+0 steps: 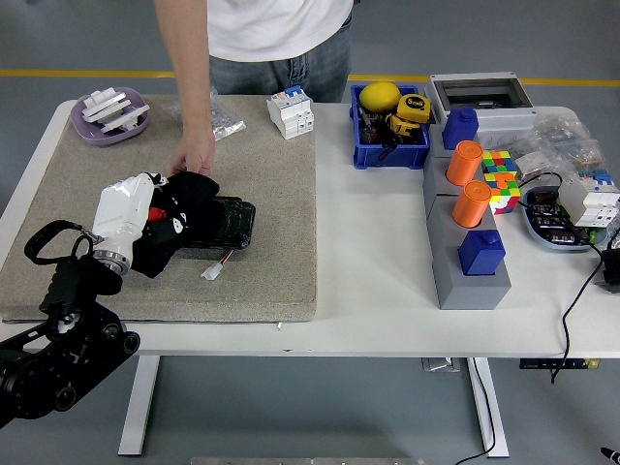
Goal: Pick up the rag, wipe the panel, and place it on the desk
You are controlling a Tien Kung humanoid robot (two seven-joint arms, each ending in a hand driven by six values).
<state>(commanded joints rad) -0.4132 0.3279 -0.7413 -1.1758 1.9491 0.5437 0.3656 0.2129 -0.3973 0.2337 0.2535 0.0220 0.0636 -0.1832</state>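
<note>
While the left hand (pixel 145 218) has the black rag (pixel 179 218) bunched under its curled fingers and pressed on the dark panel (pixel 218 221), keep your strokes flat and along the panel's length, w/ steady light pressure. Panel sits on the beige mat (pixel 271 174), left-centre of the table (pixel 368 262), w/ a small white connector (pixel 211 272) at its near edge; don't snag that wire. A person's hand (pixel 194 155) steadies the panel's far edge, so stop short of it. Right hand isn't visible. Judging by this, wiping is mid-way; putting the rag down is left. No brand or label is legible; the yellow tape measure (pixel 411 107) in the blue bin (pixel 387 153) has print too small to read.
</note>
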